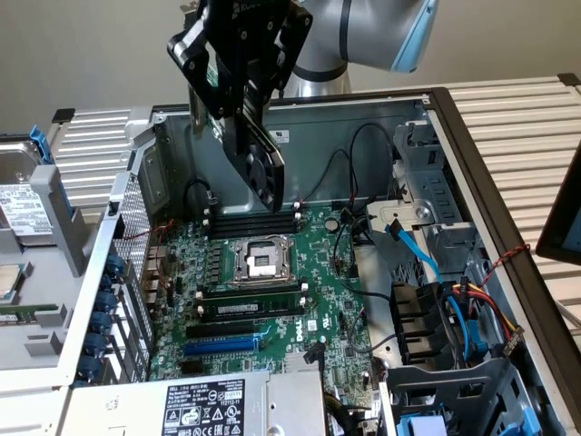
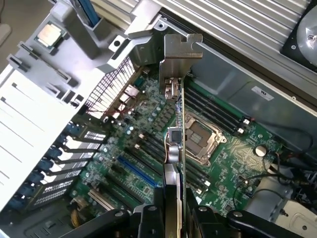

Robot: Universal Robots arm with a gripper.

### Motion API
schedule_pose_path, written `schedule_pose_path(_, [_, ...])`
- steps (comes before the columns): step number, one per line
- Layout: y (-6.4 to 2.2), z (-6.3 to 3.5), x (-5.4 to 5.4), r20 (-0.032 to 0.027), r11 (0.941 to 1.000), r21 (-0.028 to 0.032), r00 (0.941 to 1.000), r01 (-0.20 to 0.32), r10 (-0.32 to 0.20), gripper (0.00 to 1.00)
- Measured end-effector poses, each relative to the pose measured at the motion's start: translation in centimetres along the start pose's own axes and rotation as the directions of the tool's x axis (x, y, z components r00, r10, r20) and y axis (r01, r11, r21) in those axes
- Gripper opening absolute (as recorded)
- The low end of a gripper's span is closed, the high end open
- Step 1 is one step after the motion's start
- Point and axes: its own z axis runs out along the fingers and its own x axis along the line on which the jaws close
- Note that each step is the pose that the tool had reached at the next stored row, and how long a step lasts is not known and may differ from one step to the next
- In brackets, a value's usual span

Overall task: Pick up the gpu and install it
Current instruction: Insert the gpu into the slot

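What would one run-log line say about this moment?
pincer: shut on gpu | gpu: held edge-on above motherboard, not seated | case: open

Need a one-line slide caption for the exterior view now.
Gripper holds the gpu, tilted, in the air above the motherboard inside the open case, not yet seated.

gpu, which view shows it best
The exterior view: the gpu hangs in the gripper above the motherboard, fan side visible. The wrist view shows it edge-on, silver bracket at its far end.
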Motion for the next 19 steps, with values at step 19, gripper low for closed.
schedule_pose_path(19, [0.01,0.12,0.07,-0.0116,0.9547,0.0424,0.9556,0.295,-0.294,0.27])
